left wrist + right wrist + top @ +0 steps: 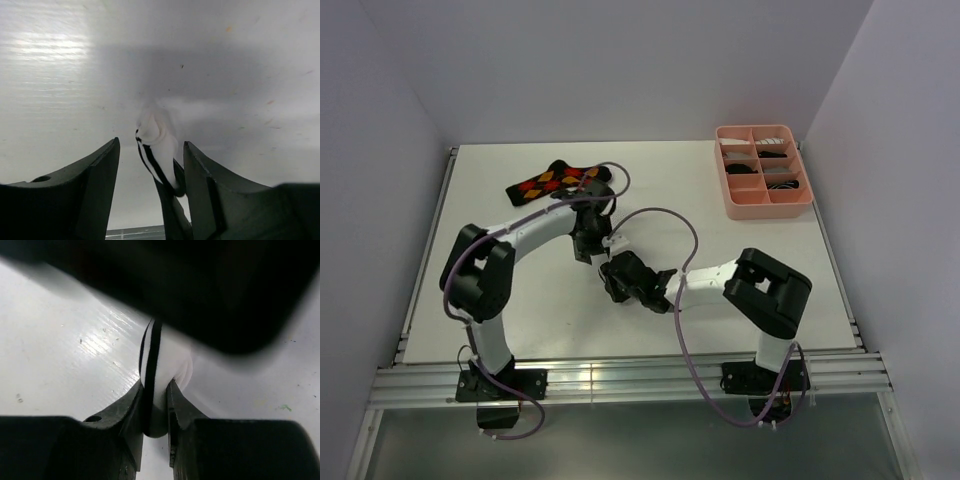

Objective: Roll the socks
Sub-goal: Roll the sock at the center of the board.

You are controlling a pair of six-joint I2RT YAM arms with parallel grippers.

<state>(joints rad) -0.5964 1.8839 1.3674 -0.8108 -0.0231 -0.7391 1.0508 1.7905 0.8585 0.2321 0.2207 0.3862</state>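
White striped sock sits pinched inside the right hand.

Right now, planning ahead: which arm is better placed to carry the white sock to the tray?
Right, likely: the right gripper is shut on the white sock, with the tray on its side; the left gripper is open.

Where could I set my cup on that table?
Free: between argyle sock and pink tray along the far edge; also in front of the tray. Crowded: mid-table, where left hand and right hand meet at the white sock.
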